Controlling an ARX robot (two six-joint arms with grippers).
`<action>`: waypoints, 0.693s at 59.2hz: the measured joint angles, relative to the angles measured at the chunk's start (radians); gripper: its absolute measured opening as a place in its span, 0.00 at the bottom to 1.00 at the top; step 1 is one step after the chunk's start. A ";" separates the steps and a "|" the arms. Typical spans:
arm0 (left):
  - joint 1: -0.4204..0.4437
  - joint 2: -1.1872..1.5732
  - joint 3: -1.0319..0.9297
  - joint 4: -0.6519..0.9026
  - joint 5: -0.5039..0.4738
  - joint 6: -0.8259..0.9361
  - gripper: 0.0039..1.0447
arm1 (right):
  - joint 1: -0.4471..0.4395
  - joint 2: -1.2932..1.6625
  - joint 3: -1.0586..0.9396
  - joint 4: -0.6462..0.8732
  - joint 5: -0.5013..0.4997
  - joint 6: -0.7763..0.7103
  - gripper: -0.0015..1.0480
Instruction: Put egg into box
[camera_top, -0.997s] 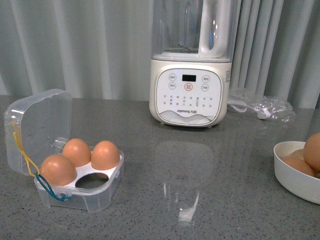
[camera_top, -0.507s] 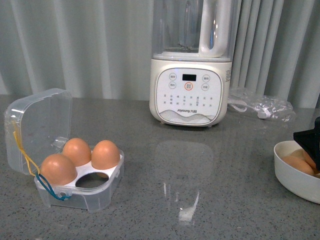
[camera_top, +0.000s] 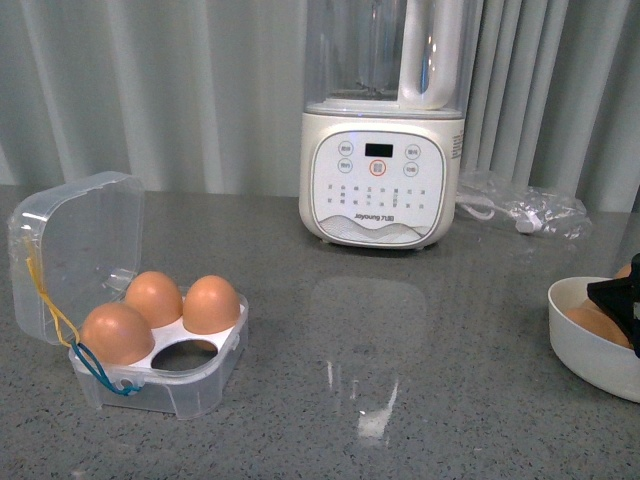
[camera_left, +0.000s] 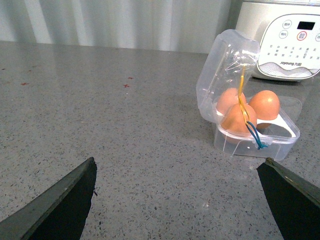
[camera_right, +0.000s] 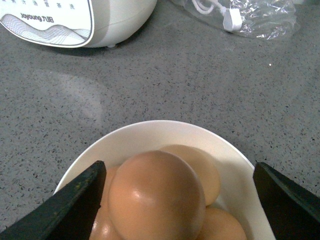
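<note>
The box (camera_top: 150, 370) stands at the left with its clear lid up. It holds three brown eggs, and its front right hole (camera_top: 182, 355) is empty. The box also shows in the left wrist view (camera_left: 257, 140). My left gripper (camera_left: 180, 162) is open and empty over bare counter, short of the box. In the right wrist view the topmost egg (camera_right: 157, 195) lies on other eggs in the white bowl (camera_right: 150, 127). My right gripper (camera_right: 178, 170) is open, one finger on either side of that egg, just above it. In the front view it (camera_top: 622, 298) is a dark shape over the bowl (camera_top: 585, 350).
A white blender (camera_top: 382, 150) stands at the back centre. A clear plastic bag with a white cable (camera_top: 520, 210) lies to its right. Curtains hang behind the grey speckled counter (camera_top: 400, 380).
My right gripper has come into the front view at the right edge and has sunk over the bowl, hiding the top egg there. The box and its eggs have not moved.
</note>
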 joint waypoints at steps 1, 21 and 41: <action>0.000 0.000 0.000 0.000 0.000 0.000 0.94 | 0.000 0.001 0.000 0.000 0.000 0.000 0.79; 0.000 0.000 0.000 0.000 0.000 0.000 0.94 | 0.008 -0.001 0.000 0.007 0.001 0.002 0.42; 0.000 0.000 0.000 0.000 0.000 0.000 0.94 | 0.017 -0.076 -0.006 0.002 -0.002 0.002 0.42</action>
